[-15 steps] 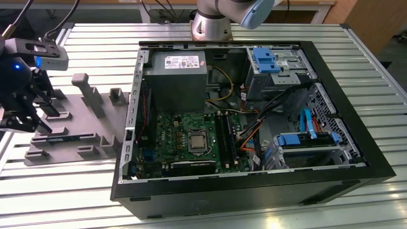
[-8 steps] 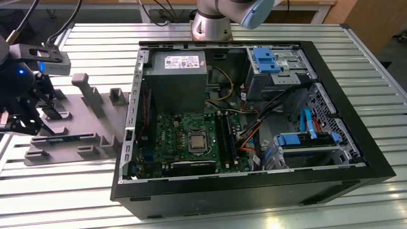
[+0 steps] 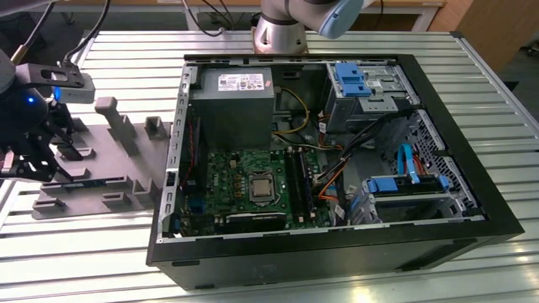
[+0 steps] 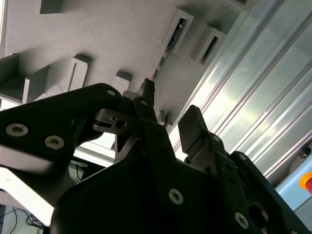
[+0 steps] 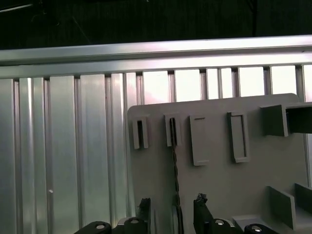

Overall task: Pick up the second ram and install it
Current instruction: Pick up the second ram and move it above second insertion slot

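Observation:
The second ram (image 5: 174,161) is a thin dark stick standing on edge in a slot of the grey holder block (image 5: 219,185). It also appears as a dark sliver in its slot (image 4: 168,44) in the second wrist view. My gripper (image 5: 171,207) hangs just above it, open, one finger (image 5: 144,207) on each side of the stick and neither touching it. In the exterior view the gripper (image 3: 29,169) is at the far left over the holder block (image 3: 110,151), well away from the motherboard's black slots (image 3: 299,180).
An open black computer case (image 3: 337,252) lies on the ribbed metal table (image 3: 471,63), with the green motherboard (image 3: 244,183), grey power supply (image 3: 231,104) and blue drive brackets (image 3: 396,184) inside. The arm's base (image 3: 278,31) stands behind the case. Upright posts (image 3: 113,120) rise from the holder block.

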Tool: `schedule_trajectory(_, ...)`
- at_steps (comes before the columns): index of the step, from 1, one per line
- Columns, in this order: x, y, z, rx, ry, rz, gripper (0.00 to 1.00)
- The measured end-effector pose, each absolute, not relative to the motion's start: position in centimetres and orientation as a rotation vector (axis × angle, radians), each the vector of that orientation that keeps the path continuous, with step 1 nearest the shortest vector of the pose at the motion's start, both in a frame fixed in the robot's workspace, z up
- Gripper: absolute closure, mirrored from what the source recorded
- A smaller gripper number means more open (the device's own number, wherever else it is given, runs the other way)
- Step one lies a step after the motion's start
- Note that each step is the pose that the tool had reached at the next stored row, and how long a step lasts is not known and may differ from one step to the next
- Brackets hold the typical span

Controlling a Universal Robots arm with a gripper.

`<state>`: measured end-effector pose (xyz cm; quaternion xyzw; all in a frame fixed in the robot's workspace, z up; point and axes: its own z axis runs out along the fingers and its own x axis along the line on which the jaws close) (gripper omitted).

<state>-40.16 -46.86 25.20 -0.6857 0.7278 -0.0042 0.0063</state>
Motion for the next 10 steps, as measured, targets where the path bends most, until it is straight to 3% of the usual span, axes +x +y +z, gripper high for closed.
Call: schedule_trajectory(10,-40.4,-46.9,23.6,-2.156,2.268,-0.012,0.53)
